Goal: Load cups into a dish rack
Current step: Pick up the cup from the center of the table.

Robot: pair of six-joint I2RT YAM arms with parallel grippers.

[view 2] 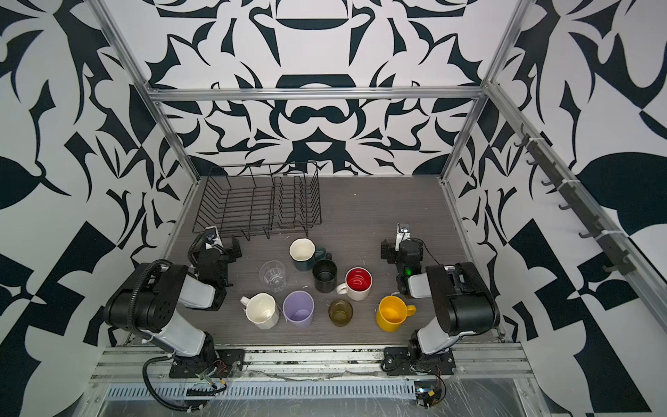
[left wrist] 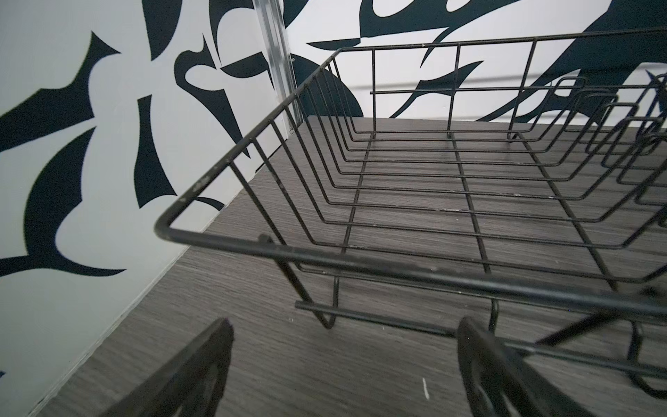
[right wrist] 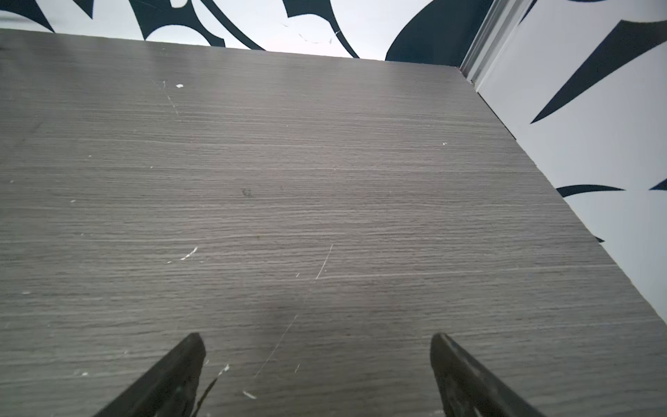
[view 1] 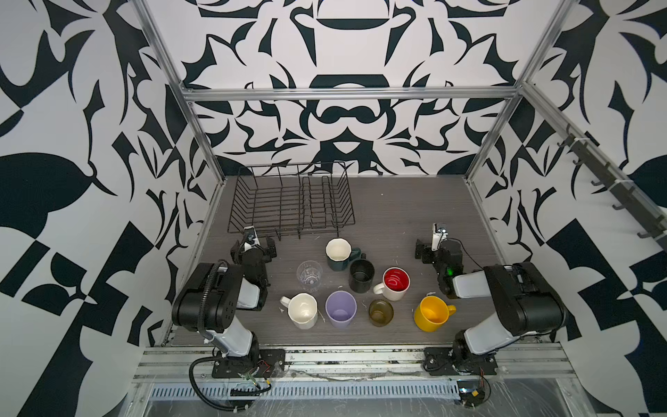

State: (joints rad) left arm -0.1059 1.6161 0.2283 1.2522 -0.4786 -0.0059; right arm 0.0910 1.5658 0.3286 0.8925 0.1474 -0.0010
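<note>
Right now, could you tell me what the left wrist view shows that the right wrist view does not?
Only the left wrist view shows the empty dish rack, close ahead of the open left tool. Only the right wrist view shows the open right tool, over a bare, scratched stretch. Both share the grey table, the patterned wall and a metal corner post.

**Both arms folded, jaws wide**

The left arm point(view 1: 216, 299) rises from its base at 7 o'clock, elbow bent high, forearm sloping down toward 12 o'clock. The left gripper point(left wrist: 344, 335) sits low, jaws spread wide with nothing between them. The right arm point(view 1: 519, 299) mirrors it from 5 o'clock, wrist aimed at 12 o'clock. The right gripper point(right wrist: 317, 339) is spread just as wide and is empty too. A green light point(view 1: 449, 270) glows on the right wrist.
</note>
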